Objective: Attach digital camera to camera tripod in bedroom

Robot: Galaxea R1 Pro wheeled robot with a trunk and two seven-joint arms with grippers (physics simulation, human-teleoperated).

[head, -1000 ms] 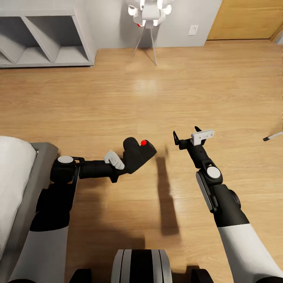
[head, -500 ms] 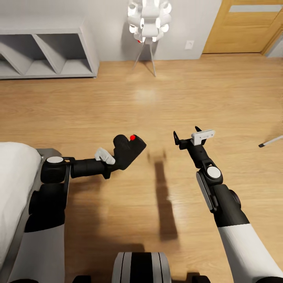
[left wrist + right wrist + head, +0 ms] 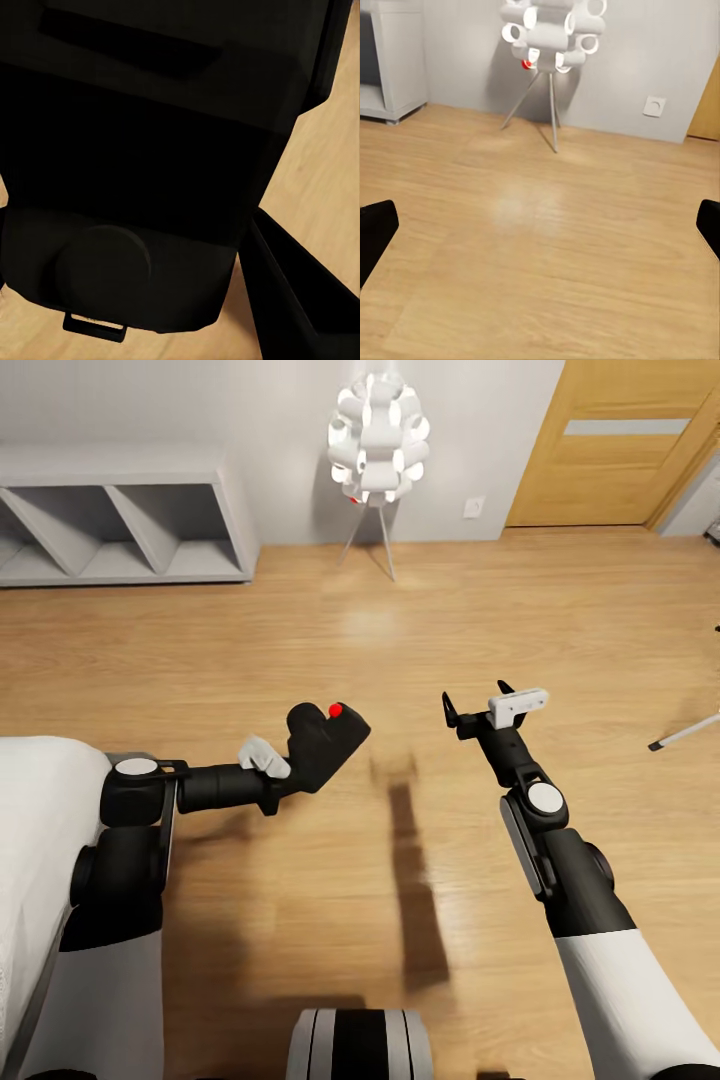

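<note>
My left claw (image 3: 290, 765) is pinched on the digital camera (image 3: 325, 740), carrying it out in front of me above the bare planks of the floor (image 3: 300, 650), roughly mid-room and well clear of the walls. In the left wrist view the camera's dark body (image 3: 150, 150) crowds right up against the lens, with one black finger (image 3: 300, 300) beside it, so the hold looks close and snug. My right claw (image 3: 478, 702) is spread wide and carries nothing; its two fingertips (image 3: 376, 232) sit far apart at the edges of the right wrist view, pointed toward the white ball-cluster lamp (image 3: 378, 435) on thin legs by the far wall. The step in hand, as I judge it, is carrying the camera to the camera tripod, of which I make out what seems to be one silver-grey leg with a black foot (image 3: 685, 732) lying low near the floor's right edge. To do this well I should turn my base to the right until the tripod's head comes into sight, hold the camera level and steady as I roll, and keep the free claw ready to brace the stand. The camera is small, chunky and matt black, with a bright red round button (image 3: 336, 710) on top. Grey cube shelves (image 3: 120, 520) stand at the far left corner, an oak door (image 3: 620, 445) at the far right, and a bed (image 3: 40, 830) by my left arm.
</note>
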